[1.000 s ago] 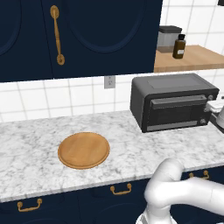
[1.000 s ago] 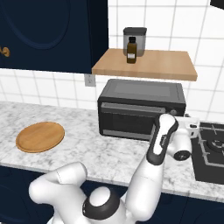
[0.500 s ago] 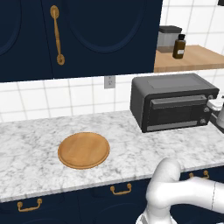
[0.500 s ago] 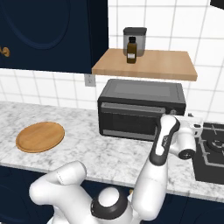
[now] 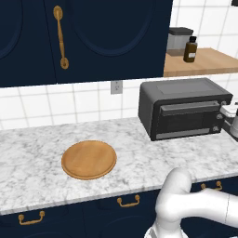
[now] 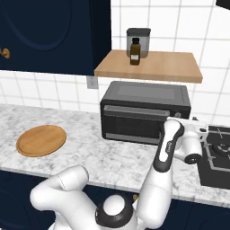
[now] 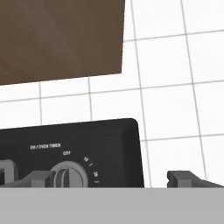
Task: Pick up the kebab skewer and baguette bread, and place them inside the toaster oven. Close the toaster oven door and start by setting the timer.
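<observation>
so over the last second the tool [image 7: 110, 179] has been slid a bit to the right along the front of the toaster oven [image 6: 143, 96], and it's now parked at the knob end. The toaster oven sits on the tabletop [image 6: 90, 155] with the toaster oven door [image 6: 134, 123] shut. The tool's jaws are spread wide with nothing held, and the timer knob [image 7: 66, 176] is seen just inside one fingertip [image 7: 37, 178], looking like it's at OFF. Loading seems done, only the timer twist is left, probably
</observation>
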Robot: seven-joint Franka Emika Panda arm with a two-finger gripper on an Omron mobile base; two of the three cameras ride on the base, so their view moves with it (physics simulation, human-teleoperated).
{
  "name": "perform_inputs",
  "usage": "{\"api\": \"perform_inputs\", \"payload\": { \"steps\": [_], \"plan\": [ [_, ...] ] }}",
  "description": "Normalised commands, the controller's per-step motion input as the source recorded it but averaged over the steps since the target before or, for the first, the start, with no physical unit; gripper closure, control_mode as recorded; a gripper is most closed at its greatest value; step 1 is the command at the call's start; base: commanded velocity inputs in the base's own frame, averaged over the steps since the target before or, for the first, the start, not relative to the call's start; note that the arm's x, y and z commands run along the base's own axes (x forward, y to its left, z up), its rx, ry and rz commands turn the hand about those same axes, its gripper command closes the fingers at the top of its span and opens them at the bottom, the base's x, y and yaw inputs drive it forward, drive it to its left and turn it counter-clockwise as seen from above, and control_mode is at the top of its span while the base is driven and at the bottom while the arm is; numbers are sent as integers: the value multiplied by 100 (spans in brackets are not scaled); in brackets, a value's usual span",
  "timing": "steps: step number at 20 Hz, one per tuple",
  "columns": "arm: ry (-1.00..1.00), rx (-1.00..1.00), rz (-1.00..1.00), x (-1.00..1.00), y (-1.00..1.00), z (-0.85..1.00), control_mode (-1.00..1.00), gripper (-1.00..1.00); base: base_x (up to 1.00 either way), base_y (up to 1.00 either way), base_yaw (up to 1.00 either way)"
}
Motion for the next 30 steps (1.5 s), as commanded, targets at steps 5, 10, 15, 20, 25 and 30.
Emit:
{"api": "perform_inputs", "payload": {
  "steps": [5,10,15,20,25,30],
  "plan": [
    [-8,0,0,18,2,-19,-100,-100,0,0,0],
    [-11,0,0,28,3,-22,-100,-100,0,0,0],
    [-2,-1,0,34,0,-13,-100,-100,0,0,0],
    [0,-6,-1,2,0,0,-100,-100,0,0,0],
    [0,-11,-8,0,0,0,-100,-100,0,0,0],
    [5,-10,-13,4,0,-5,-100,-100,0,0,0]
  ]
}}
